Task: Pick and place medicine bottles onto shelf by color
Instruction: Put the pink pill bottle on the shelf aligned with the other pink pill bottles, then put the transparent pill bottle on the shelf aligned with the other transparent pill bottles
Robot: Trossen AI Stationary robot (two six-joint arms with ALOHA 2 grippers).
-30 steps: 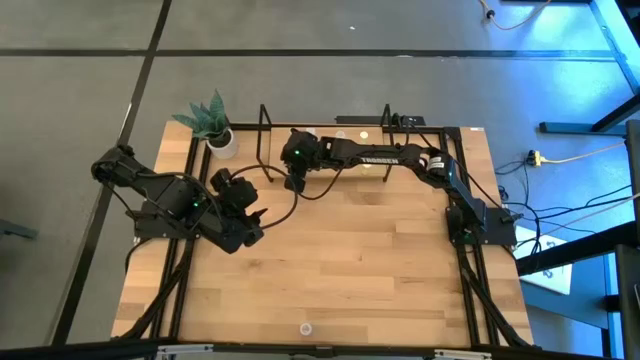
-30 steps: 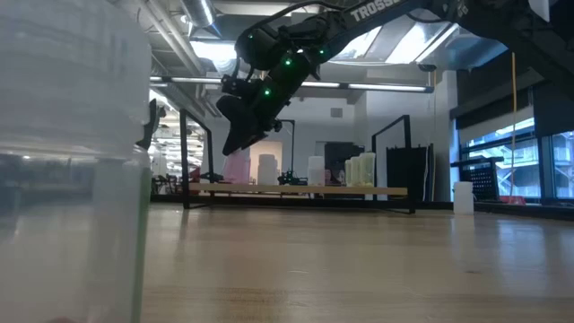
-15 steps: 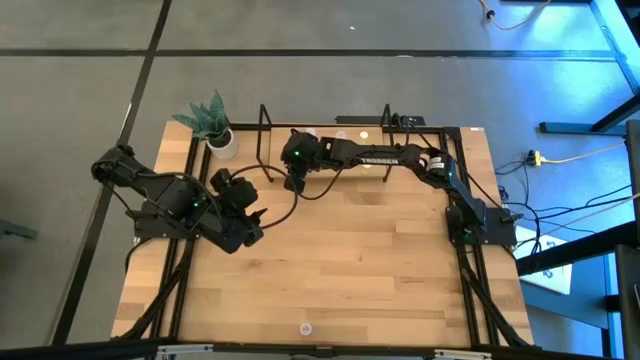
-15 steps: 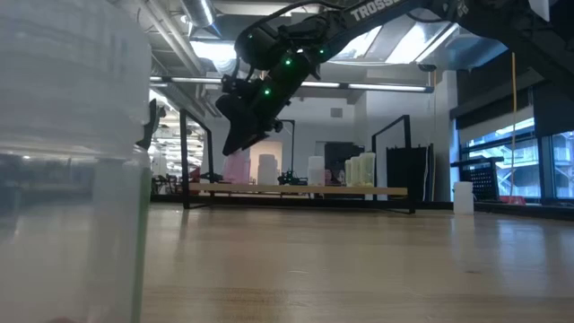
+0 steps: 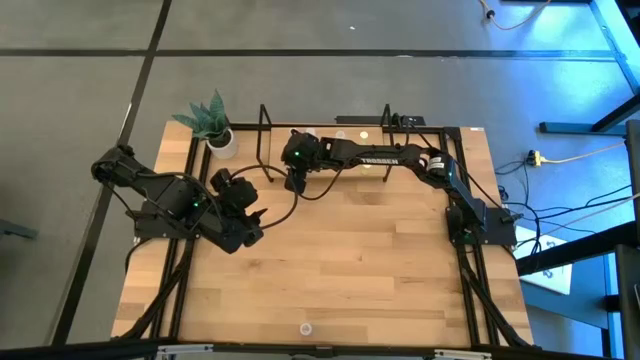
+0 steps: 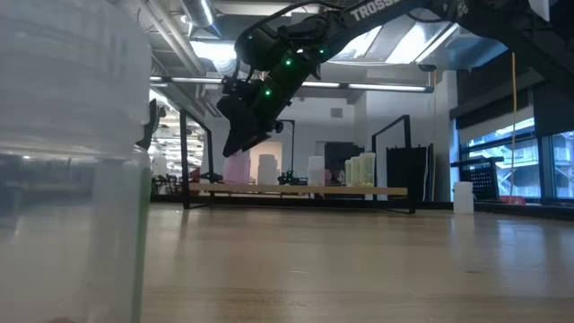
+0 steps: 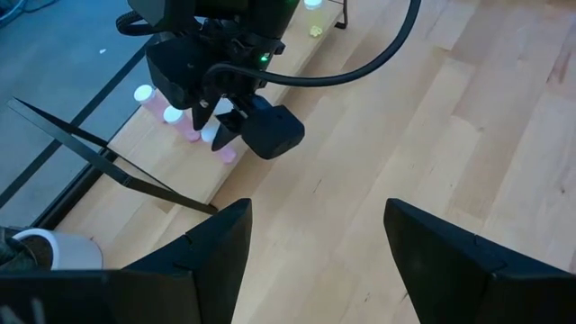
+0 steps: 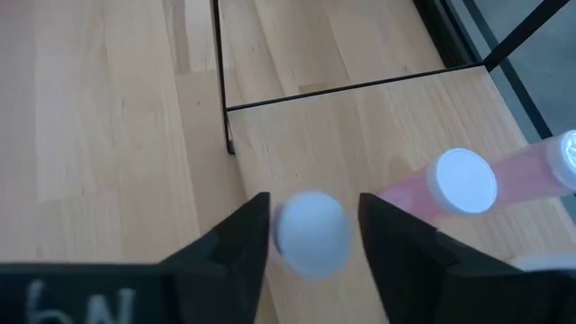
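Right wrist view shows the right gripper (image 8: 310, 236) spread around a white-topped bottle (image 8: 310, 232) above the shelf (image 8: 360, 117), beside pink bottles (image 8: 468, 184); placing seems in hand, next move needs a straight lift away

The light-wood shelf (image 8: 360, 117), framed by thin black rods, carries pink medicine bottles (image 8: 468, 184) just beyond the right gripper's fingers (image 8: 234, 247), one white-capped bottle (image 8: 310, 232) between them.

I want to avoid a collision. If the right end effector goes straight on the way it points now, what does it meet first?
Probably the white-capped bottle between the fingers of the right end effector, then the shelf board below it. The depth between them is unclear.
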